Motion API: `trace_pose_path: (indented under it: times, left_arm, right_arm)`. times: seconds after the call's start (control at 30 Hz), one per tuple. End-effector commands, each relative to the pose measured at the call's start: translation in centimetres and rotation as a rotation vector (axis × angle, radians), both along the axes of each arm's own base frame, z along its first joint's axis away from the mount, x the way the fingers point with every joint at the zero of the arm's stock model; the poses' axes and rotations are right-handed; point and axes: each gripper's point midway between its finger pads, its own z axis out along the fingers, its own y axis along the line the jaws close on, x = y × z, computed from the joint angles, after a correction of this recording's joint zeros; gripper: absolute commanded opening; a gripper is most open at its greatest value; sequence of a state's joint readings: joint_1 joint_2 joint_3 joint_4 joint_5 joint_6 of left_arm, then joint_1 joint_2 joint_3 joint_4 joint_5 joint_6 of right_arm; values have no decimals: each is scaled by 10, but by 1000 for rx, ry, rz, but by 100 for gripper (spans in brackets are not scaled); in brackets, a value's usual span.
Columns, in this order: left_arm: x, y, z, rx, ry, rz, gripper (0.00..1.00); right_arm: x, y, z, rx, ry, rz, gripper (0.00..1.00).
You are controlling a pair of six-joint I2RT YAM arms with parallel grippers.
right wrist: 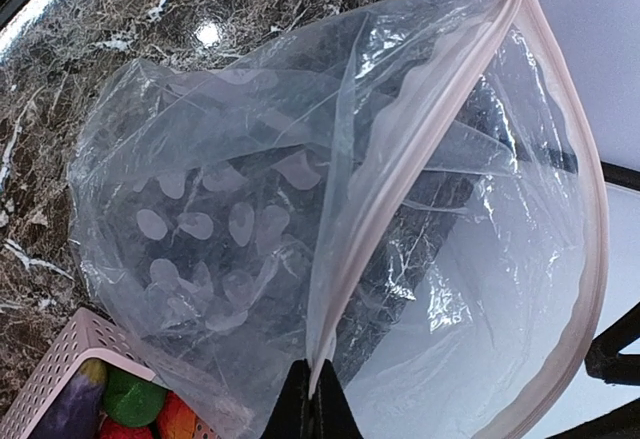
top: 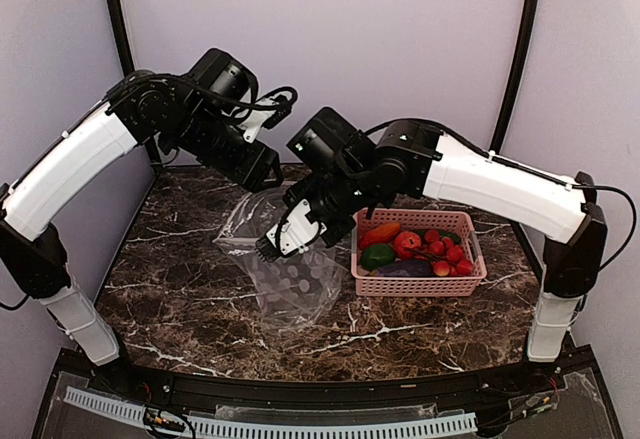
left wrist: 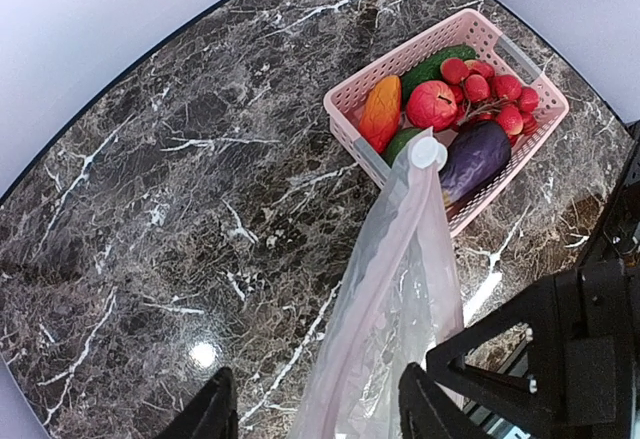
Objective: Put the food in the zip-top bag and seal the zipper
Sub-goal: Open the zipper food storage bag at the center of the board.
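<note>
The clear zip-top bag [top: 290,269] with grey-white spots hangs half lifted over the table's middle, its mouth gaping. My right gripper [top: 275,244] is shut on the zipper [right wrist: 430,139], pinching the pinkish-white strip at the right gripper [right wrist: 320,399]. My left gripper [top: 265,171] is above the bag's far end; in the left wrist view its fingers [left wrist: 215,409] stand wide apart, the left gripper [left wrist: 318,414] open, with the bag [left wrist: 400,289] running between them untouched. The food lies in the pink basket: an orange-red piece [left wrist: 381,109], red tomato [left wrist: 432,104], berries [left wrist: 495,94], green pepper [top: 377,255], cucumber [left wrist: 435,62].
The pink lattice basket [top: 420,286] stands right of the bag, touching its edge, and also holds a purple eggplant [left wrist: 474,157]. The dark marble table [top: 180,289] is bounded by grey walls behind and a black front rail.
</note>
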State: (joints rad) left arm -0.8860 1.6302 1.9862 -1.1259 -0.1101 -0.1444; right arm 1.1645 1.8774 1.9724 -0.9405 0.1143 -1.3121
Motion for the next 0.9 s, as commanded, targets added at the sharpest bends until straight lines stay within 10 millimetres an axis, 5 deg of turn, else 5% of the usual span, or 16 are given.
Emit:
trace_pose_path:
  times: [0.0,0.3,0.47,0.7,0.87]
  left_arm:
    - [0,10,-7,70,7,-2,49]
    - [-16,30,-34,150,91,24,44]
    - [-17,26,-50,175,139,16,23]
    - [14,40,-38,217,40,107,1]
    - [33,41,-19,181,-46,140,1]
  right_arm:
    - [-7,-3,8,0,-11,0,0]
    - [-7,-5,13,8,-25,-9,0]
    - [-7,-2,22,30,-34,-8,0]
    - [-37,-12,45,84,116,24,0]
    - [-58,-11,78,199,285,34,0]
